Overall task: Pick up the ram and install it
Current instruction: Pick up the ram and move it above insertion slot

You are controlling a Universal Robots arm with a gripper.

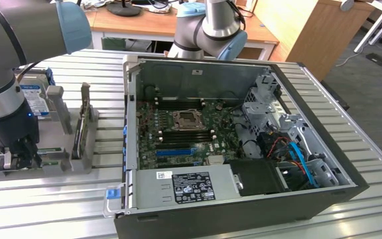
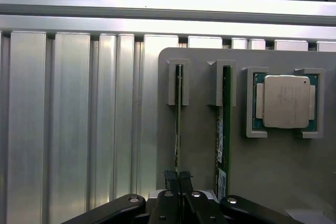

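You have the black gripper (image 2: 178, 178) pressed together on the ram (image 2: 178, 124), a long, thin green circuit-board stick. It pinches the stick's top edge. The ram stands on edge in the flat grey plastic holder tray (image 2: 199, 148), in the slot nearest the tray's side. In the tray's next slot sits a second green stick with a white label (image 2: 222, 129), between the ram and the tray's square silver processor chip (image 2: 286, 102).

Gripper (image 1: 22, 158) down in grey holder (image 1: 88, 149) at exterior view's left, apparently pinching ram (image 1: 47, 151), open computer case (image 1: 244, 129) beside
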